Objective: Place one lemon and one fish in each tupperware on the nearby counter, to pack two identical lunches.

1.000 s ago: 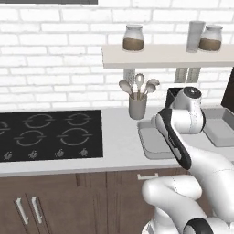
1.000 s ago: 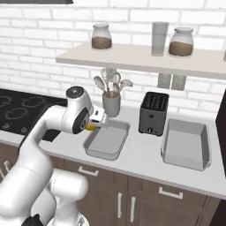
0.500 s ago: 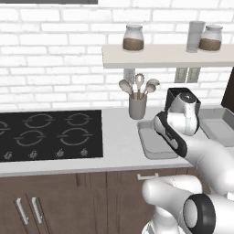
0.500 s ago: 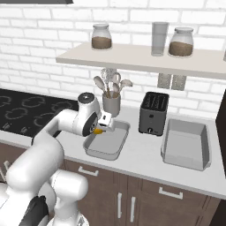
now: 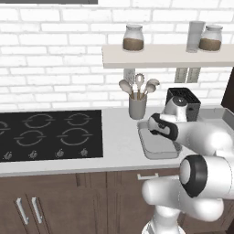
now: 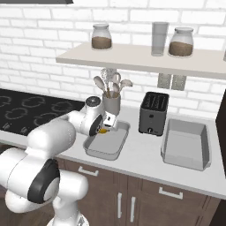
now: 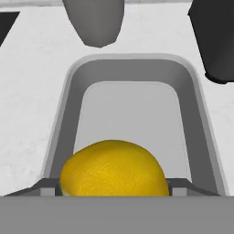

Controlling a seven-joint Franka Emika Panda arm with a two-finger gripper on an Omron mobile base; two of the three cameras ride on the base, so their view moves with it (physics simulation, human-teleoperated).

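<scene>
A bright-yellow lemon [image 7: 114,169] sits between my gripper's [image 7: 114,186] fingertips, and the gripper is shut on it. In the right base view the gripper [image 6: 106,128] hangs with the lemon [image 6: 103,131] just above the far left end of the nearer tupperware [image 6: 108,149], a shallow grey tub on the white counter [image 6: 137,155]. The hand view looks down into that tupperware [image 7: 132,114], whose floor is bare. A second tupperware [image 6: 185,143] stands to the right of the toaster. The left base view shows the nearer tupperware [image 5: 157,145] partly behind my arm. No fish is in view.
A black toaster [image 6: 153,113] stands between the two tubs. A grey utensil holder [image 6: 111,100] with spoons is right behind the nearer tub. The black hob [image 5: 50,132] lies to the left. A wall shelf [image 6: 145,59] with jars hangs above.
My arm has swung right and lowered, carrying the lemon from the tub's left edge to just above its far end. The base has not moved.
</scene>
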